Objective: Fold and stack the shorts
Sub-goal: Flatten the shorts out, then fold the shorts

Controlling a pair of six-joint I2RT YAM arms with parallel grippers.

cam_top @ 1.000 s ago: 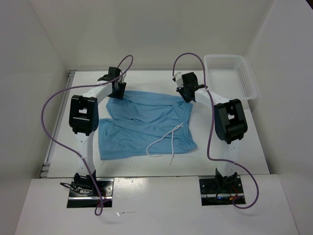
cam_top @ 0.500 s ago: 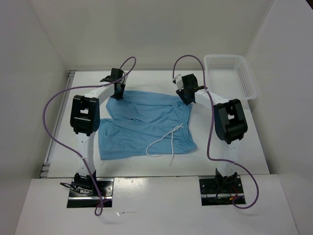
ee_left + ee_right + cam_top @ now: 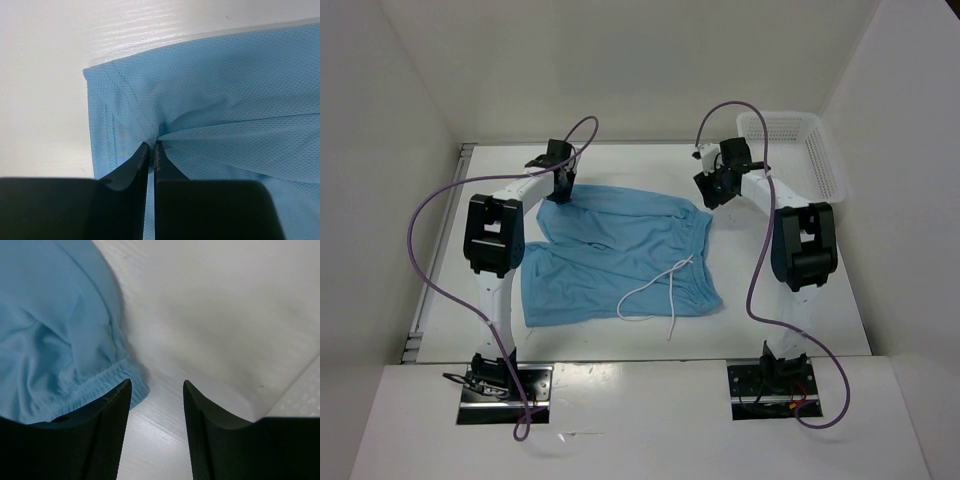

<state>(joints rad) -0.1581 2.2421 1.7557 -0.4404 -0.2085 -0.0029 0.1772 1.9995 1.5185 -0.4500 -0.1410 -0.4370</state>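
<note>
The light blue shorts (image 3: 615,250) lie spread flat on the white table, their white drawstring (image 3: 655,288) looping over the near right part. My left gripper (image 3: 560,190) is at the far left leg corner. In the left wrist view its jaws (image 3: 151,145) are shut on a pinched fold of the shorts (image 3: 225,100) near the hem. My right gripper (image 3: 713,188) hangs just past the far right waistband corner. In the right wrist view it (image 3: 157,385) stands open over bare table, with the elastic waistband corner (image 3: 95,390) beside its left finger and nothing between the fingers.
A white mesh basket (image 3: 790,150) stands at the far right corner of the table, and its rim (image 3: 300,400) shows at the right edge of the right wrist view. Purple cables arch over both arms. White walls enclose the table on three sides.
The left gripper has closed on the fabric at the far left corner. The right gripper has opened, let go of the waistband corner and swung to the right, towards the basket.
</note>
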